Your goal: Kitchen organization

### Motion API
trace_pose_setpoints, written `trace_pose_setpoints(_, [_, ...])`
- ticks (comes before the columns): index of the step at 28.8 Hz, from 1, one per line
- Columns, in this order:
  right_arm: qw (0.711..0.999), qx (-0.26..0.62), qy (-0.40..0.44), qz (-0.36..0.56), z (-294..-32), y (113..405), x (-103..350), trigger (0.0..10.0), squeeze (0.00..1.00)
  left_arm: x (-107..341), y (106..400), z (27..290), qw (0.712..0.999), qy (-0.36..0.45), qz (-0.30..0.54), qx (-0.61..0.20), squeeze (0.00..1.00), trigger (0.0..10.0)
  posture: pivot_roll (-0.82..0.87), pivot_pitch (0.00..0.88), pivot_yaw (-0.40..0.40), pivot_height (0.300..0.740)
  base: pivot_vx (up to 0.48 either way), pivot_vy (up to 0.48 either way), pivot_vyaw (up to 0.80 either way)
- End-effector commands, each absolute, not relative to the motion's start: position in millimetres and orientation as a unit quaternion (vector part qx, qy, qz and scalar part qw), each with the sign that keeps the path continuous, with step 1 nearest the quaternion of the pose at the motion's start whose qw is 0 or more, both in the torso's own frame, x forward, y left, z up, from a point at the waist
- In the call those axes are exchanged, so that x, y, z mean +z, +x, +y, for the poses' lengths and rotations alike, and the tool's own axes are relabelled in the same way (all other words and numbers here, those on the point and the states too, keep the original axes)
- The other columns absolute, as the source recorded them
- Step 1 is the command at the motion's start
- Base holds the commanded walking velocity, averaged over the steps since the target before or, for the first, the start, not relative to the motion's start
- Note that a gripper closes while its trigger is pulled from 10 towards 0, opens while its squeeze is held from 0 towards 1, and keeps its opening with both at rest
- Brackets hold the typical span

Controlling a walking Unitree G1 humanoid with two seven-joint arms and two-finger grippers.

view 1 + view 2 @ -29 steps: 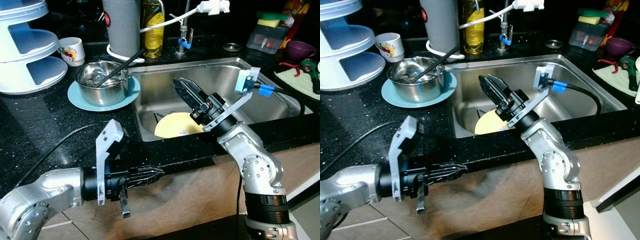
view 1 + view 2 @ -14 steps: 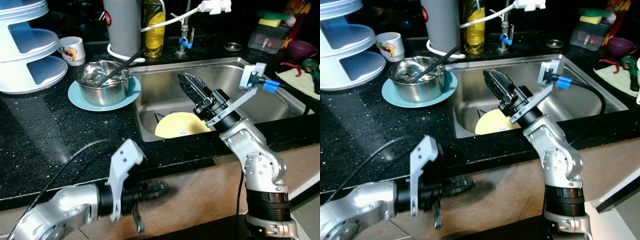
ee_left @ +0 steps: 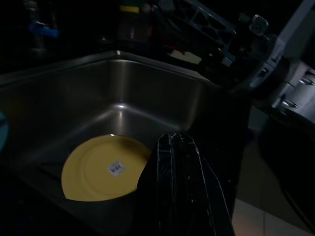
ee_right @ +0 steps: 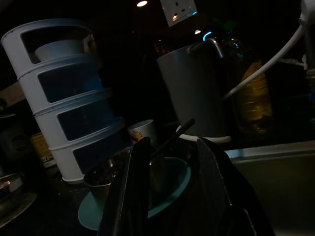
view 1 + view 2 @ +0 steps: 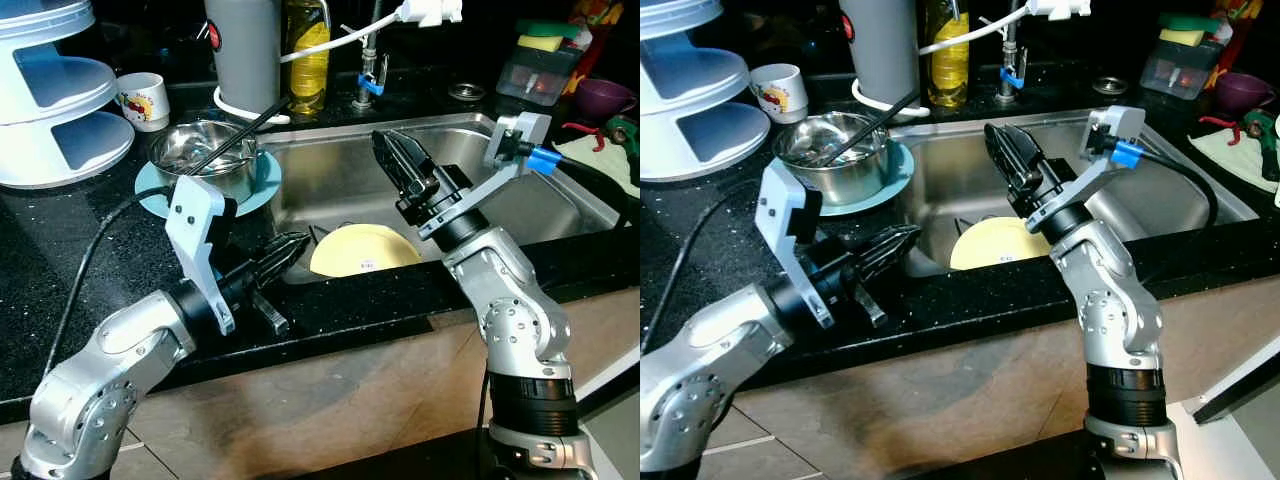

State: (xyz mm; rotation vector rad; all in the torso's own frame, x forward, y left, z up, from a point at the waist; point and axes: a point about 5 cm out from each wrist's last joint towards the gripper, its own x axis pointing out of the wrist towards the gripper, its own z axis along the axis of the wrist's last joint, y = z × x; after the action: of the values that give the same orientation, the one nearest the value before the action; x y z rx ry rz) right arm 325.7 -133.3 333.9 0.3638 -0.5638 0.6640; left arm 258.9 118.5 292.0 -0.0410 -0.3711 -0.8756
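Note:
A yellow plate (image 5: 355,250) with a small sticker lies in the steel sink (image 5: 400,126); the left wrist view shows the same yellow plate (image 3: 106,167) on the sink floor. My left gripper (image 5: 296,243) is shut and empty, hovering at the sink's left front rim with its fingers pointing toward the plate. My right gripper (image 5: 384,141) is raised above the middle of the sink, open and empty, aimed back left. A steel bowl (image 5: 205,152) holding a black utensil sits on a teal plate (image 5: 258,190) left of the sink.
On the black counter stand a white tiered rack (image 5: 50,100), a mug (image 5: 143,100), a grey kettle (image 5: 243,50) and a yellow bottle (image 5: 305,50). The faucet (image 5: 368,72) is behind the sink. A sponge box (image 5: 535,70) and purple cup (image 5: 600,98) sit at the right.
My left arm has swung up from below the counter edge to the sink's left front rim. My right gripper has risen a little and shifted right over the sink.

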Motion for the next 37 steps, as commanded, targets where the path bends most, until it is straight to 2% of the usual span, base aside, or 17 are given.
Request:
trace_pose_setpoints(1, [0.890, 0.319, 0.168, -0.279, -130.6, 321.6, 335.7, 10.0, 0.00, 294.2, 261.4, 120.4, 0.893, -0.012, -0.190, -0.408, 0.00, 10.0, 0.06, 0.244, 0.006, 0.740, 0.000, 0.000, 0.00])
trace_pose_setpoints(17, [0.904, 0.310, 0.138, -0.258, -117.6, 321.8, 322.1, 10.0, 0.00, 295.1, 267.8, 125.2, 0.901, -0.004, -0.193, -0.389, 0.00, 10.0, 0.06, 0.242, 0.006, 0.740, 0.000, 0.000, 0.00])
trace_pose_setpoints(37, [0.902, 0.321, 0.143, -0.249, -110.2, 314.4, 317.1, 10.0, 0.00, 294.4, 268.1, 123.7, 0.897, 0.003, -0.192, -0.398, 0.00, 10.0, 0.05, 0.221, 0.011, 0.740, -0.331, 0.000, 0.00])
